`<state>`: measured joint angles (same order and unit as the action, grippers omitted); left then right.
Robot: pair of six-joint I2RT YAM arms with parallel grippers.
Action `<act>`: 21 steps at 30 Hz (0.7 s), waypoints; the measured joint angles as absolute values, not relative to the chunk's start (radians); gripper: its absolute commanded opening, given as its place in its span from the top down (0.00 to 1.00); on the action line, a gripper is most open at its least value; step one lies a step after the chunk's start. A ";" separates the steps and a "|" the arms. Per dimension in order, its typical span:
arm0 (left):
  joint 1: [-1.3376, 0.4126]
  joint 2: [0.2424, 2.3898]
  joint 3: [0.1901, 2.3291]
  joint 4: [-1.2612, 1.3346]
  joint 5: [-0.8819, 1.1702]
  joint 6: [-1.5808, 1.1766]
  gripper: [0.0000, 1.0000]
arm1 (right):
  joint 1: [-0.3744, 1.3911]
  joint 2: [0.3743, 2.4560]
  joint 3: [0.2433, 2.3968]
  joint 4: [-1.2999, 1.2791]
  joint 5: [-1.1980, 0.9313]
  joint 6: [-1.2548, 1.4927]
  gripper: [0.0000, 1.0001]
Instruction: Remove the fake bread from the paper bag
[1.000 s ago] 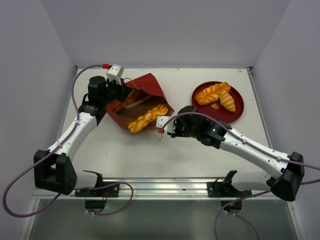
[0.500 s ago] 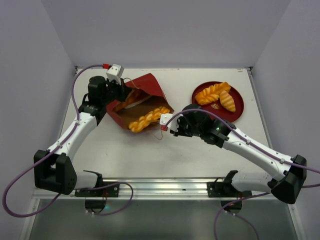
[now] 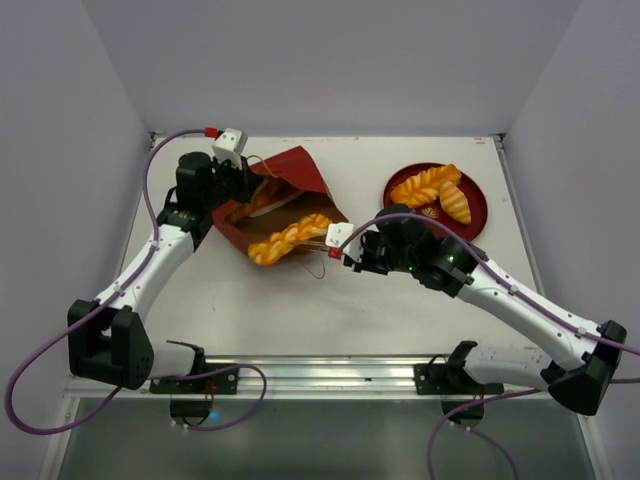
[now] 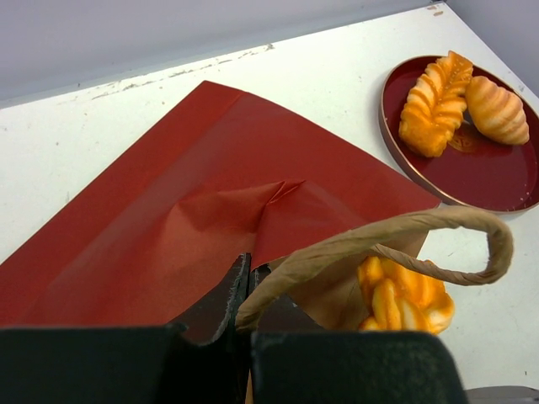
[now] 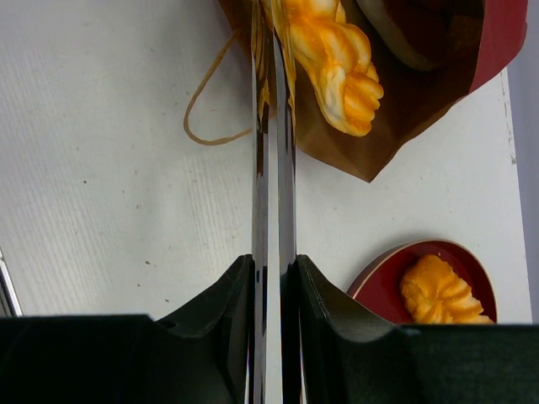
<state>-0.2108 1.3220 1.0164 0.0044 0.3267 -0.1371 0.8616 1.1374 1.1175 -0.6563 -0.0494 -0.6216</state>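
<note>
The red paper bag [image 3: 300,172] lies on its side at the back left, mouth facing the front right. My left gripper [image 3: 245,186] is shut on the bag's rim by a tan handle [image 4: 404,231]; in the left wrist view the gripper [image 4: 244,282] pinches paper. A twisted golden bread [image 3: 286,238] lies in the bag's mouth and shows in the right wrist view [image 5: 337,59]. Another bread [image 3: 262,195] lies deeper inside. My right gripper [image 3: 355,250] is shut on thin metal tongs [image 5: 274,126] whose closed tips grip the twisted bread near its middle.
A round red plate [image 3: 474,226] at the back right holds two golden breads [image 3: 425,185] [image 3: 456,203]. The bag's other loop handle [image 5: 202,101] lies on the white table left of the tongs. Grey walls close in the table on three sides.
My right arm has swung right and slightly back, tongs still pointing at the bag. The twisted bread and bag mouth have shifted a little to the left. The left arm has held still.
</note>
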 measured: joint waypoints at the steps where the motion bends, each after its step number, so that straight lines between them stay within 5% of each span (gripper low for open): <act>1: -0.211 1.322 1.016 0.004 0.326 -0.137 1.00 | 0.862 1.133 1.123 -0.663 -0.053 -0.620 1.00; 21: -0.210 1.340 1.017 -0.024 0.236 -0.138 1.00 | 0.705 0.906 1.159 -0.773 -0.063 -0.582 1.00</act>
<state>-0.2100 1.3396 1.0168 -0.0242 0.2356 -0.1383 0.7048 0.9058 1.1595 -0.7734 -0.0628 -0.5819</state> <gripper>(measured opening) 0.011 0.283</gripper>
